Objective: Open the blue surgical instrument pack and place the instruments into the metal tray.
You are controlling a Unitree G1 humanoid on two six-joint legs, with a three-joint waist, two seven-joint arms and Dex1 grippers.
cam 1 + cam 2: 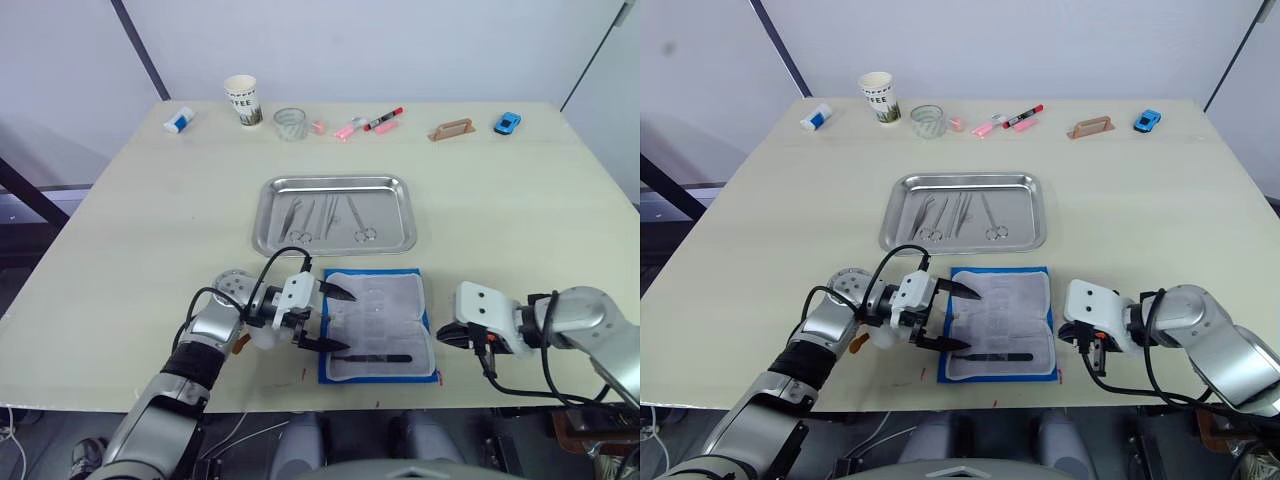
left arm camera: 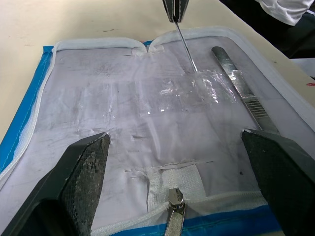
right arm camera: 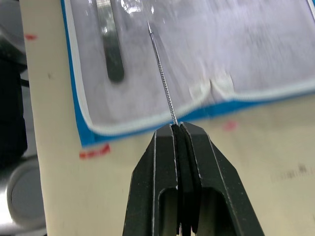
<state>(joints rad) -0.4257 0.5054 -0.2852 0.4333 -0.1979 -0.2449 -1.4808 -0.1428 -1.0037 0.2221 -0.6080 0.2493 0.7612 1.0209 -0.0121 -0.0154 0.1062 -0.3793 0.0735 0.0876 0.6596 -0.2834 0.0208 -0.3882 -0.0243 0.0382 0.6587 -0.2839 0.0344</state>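
Two grippers worked at the open blue pack (image 1: 378,325), just below the metal tray (image 1: 335,214). The left gripper (image 1: 327,318) stood wide apart over its lining; the right gripper (image 3: 177,129) was clamped on a thin probe (image 3: 161,71). That slim probe could slip, I think, because the grip is at its very end.

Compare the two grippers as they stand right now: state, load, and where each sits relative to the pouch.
The left gripper has its fingers spread wide and empty, while the right gripper has its fingers pressed together on a thin needle-like instrument. The left gripper reaches in over the left edge of the blue surgical instrument pack; the right gripper sits off its right edge, over the table. Both point toward the opened pack.
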